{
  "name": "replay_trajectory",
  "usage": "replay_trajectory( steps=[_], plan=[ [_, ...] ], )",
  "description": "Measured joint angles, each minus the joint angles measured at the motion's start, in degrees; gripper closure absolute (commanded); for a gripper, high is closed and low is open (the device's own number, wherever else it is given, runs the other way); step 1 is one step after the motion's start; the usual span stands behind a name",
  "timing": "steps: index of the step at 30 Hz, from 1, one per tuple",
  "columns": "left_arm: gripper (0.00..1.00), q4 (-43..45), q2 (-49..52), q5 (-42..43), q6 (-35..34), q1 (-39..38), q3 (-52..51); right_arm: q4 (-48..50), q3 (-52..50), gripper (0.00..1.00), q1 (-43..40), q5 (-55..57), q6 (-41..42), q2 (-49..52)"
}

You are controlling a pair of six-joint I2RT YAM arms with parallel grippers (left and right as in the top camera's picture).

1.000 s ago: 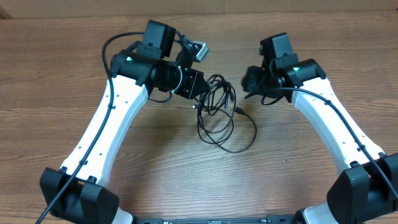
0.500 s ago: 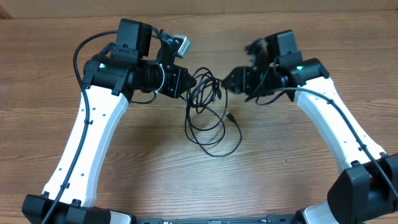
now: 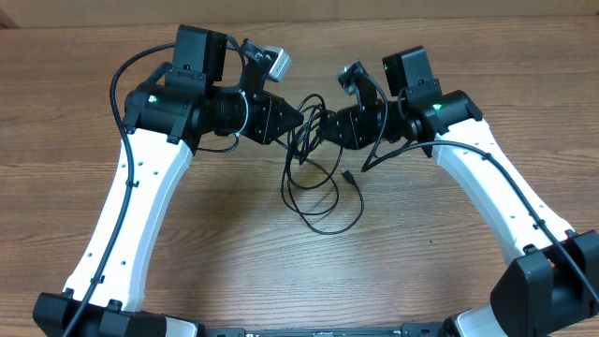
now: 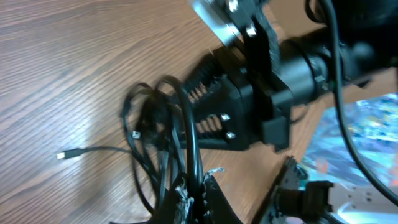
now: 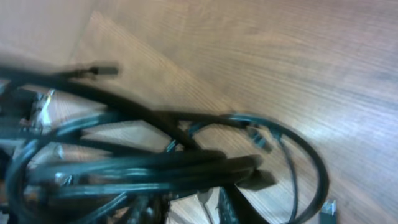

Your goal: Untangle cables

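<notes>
In the overhead frame's upper middle, the left gripper (image 3: 298,120) is clamped on the tangled cables (image 3: 311,142), whose loops hang above the wooden table (image 3: 234,267), while the right gripper (image 3: 328,128) meets them from the right, its fingers visible and still closing.

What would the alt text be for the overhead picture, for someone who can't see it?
Two white-and-black robot arms reach across a wooden table, the left gripper and right gripper nearly meeting at a tangle of thin black cables. Loose loops trail toward the arms' bases, with one small plug hanging above the wood.
</notes>
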Motion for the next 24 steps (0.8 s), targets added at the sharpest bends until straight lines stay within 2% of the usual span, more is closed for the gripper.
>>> replay_trajectory(
  steps=[1,4,5,6,7,8,13,14,15,16,24],
  plan=[
    [0.96,0.0,0.0,0.7,0.0,0.0,0.0,2.2,0.0,0.62,0.0,0.5,0.5,0.0],
    [0.96,-0.1,0.0,2.4,0.0,0.0,0.0,8.5,0.0,0.78,0.0,1.7,2.6,0.0],
    [0.96,-0.2,0.0,2.9,-0.1,0.0,0.0,9.9,0.0,0.78,0.0,2.1,3.6,0.0],
    [0.96,-0.4,0.0,3.3,-0.2,0.0,0.0,10.8,0.0,0.71,0.0,2.4,5.0,0.0],
    [0.96,-0.5,0.0,3.6,-0.2,0.0,0.0,11.3,0.0,0.58,0.0,2.7,6.3,0.0],
    [0.96,-0.5,0.0,3.8,-0.2,0.0,0.0,11.8,0.0,0.55,0.0,3.2,7.6,0.0],
    [0.96,-0.7,0.0,4.2,-0.5,0.0,0.0,12.5,0.0,0.61,0.0,4.2,10.4,0.0],
    [0.96,-0.7,0.0,4.3,-0.6,0.0,0.0,12.6,0.0,0.56,0.0,4.3,11.0,0.0],
    [0.96,-0.7,0.0,4.4,-0.6,0.0,0.0,12.7,0.0,0.44,0.0,4.3,11.8,0.0],
    [0.96,-0.7,0.0,4.6,-0.6,0.0,0.0,12.8,0.0,0.39,0.0,4.5,12.1,0.0],
    [0.96,2.3,0.0,11.6,0.8,0.0,0.0,12.8,0.0,0.34,0.6,2.4,14.0,0.0]
  ],
)
